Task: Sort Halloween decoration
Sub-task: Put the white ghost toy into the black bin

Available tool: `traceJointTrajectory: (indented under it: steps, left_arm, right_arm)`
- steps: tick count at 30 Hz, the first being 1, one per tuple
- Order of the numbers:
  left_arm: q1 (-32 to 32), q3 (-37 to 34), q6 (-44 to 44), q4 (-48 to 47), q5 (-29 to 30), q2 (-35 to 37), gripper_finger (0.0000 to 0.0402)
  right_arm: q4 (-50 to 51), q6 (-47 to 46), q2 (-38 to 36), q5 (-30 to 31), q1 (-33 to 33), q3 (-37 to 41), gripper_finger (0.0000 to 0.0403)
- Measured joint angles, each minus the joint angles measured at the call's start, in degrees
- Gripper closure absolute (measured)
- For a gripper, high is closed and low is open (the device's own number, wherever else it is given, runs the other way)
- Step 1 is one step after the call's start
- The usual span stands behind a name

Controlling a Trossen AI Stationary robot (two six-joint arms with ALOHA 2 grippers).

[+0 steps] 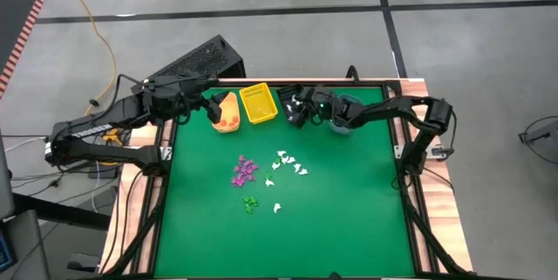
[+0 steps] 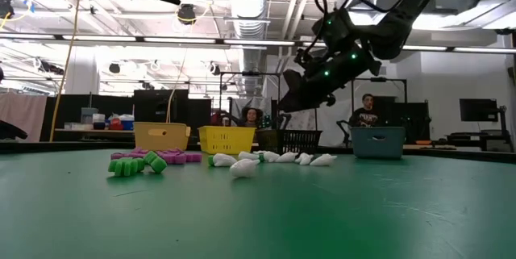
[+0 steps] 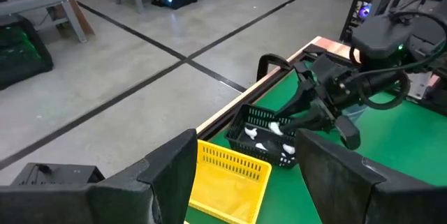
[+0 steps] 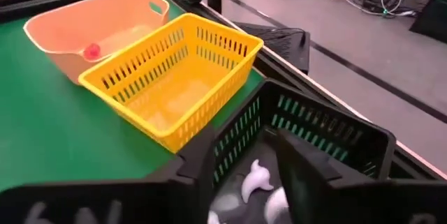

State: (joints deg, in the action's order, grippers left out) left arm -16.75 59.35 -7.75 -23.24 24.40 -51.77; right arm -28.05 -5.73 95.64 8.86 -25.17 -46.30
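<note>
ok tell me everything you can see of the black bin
The black bin is a small rectangular basket of dark plastic with slotted walls and a solid rim. It stands upright on the green table at the far edge, right beside the yellow bin. Several white trinkets lie inside. The right gripper hangs just above it, fingers apart, holding nothing.
</note>
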Motion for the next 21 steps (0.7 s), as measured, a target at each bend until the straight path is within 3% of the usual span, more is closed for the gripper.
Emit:
traceJointTrajectory:
  steps: [5,11,21]
  left_arm:
    - [0.0,0.0,0.0,0.0,0.0,0.0,0.0170]
    - [0.0,0.0,0.5,0.0,-0.1,0.0,0.0170]
    - [0.0,0.0,0.6,0.0,-3.2,0.0,0.0170]
  right_arm:
    - [0.7,0.2,-3.9,-6.8,-0.1,0.0,0.0214]
    - [9.4,0.7,-15.6,-17.6,0.6,0.0,0.0209]
    - [31.2,3.8,-32.2,-19.4,9.0,0.0,0.0225]
